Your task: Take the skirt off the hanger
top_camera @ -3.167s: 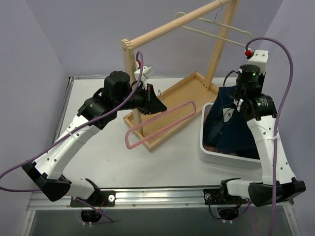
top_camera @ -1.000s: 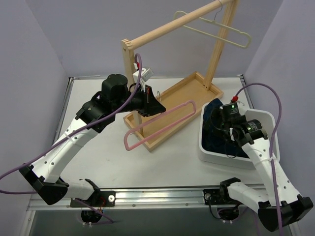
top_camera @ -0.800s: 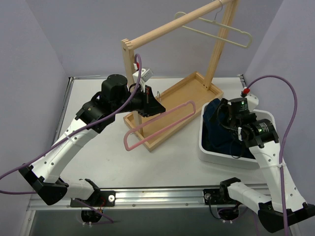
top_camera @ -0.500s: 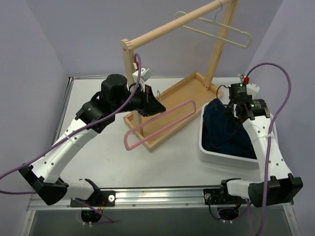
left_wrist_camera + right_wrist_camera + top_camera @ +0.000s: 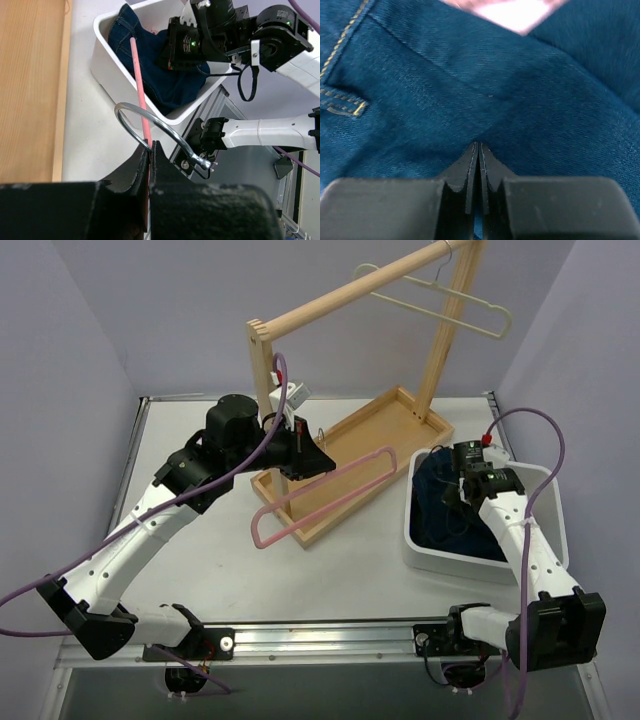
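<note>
**Skirt in the bin, hanger bare on the rail**

The hanger [image 5: 440, 315], slim and cream with a silver hook, hangs from the slanted wooden rail [image 5: 350, 292] at the upper right of the top view. Nothing hangs from its long bottom bar. The skirt [image 5: 512, 12] is the dark blue denim [image 5: 445, 90] that fills most of the right wrist view. It lies in the white bin [image 5: 440, 555] on the table [image 5: 330, 580] and has yellow stitching.

The right gripper [image 5: 478, 145] is down in the bin. Its jaws are pressed together, with the tips against the denim. Whether a fold of cloth is pinched between them cannot be told.

The left gripper [image 5: 151, 150] is clenched on a pink hanger [image 5: 335, 475] just below its metal hook [image 5: 172, 134]. It holds the hanger level above the rack's wooden base tray [image 5: 380, 420], with the far end reaching toward the bin.
</note>
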Robot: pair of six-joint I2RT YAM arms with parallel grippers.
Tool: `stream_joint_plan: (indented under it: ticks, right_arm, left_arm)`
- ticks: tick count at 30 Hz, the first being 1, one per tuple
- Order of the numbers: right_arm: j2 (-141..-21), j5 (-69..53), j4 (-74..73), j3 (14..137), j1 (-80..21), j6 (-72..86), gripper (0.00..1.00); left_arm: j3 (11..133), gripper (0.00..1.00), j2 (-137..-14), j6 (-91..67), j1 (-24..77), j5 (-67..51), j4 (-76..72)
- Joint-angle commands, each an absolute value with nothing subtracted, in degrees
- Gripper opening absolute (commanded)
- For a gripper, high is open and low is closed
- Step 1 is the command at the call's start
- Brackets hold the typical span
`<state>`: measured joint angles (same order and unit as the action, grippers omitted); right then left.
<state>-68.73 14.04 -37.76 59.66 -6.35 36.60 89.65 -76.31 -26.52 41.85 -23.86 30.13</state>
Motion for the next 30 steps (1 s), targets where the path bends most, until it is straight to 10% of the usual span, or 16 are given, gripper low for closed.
stream_joint_plan:
  ticks: [1,16,30]
  right_arm:
    - [-66.4,14.4,-37.7,55.4,-6.0,42.3,0.0]
    - [-71.5,8.6,-30.8,42.5,-6.2,46.1,0.05]
    - [-64.4,12.4,-50.5,68.9,-8.6,40.6,0.46]
  left_arm:
    - [89.4,0.02,-75.3,-26.6,41.7,-25.0,26.3]
    - [86.4,0.02,-73.7,-26.6,41.7,-24.9,26.0]
    - [89.7,0.02,-74.8,-26.4,41.7,-25.7,28.0]
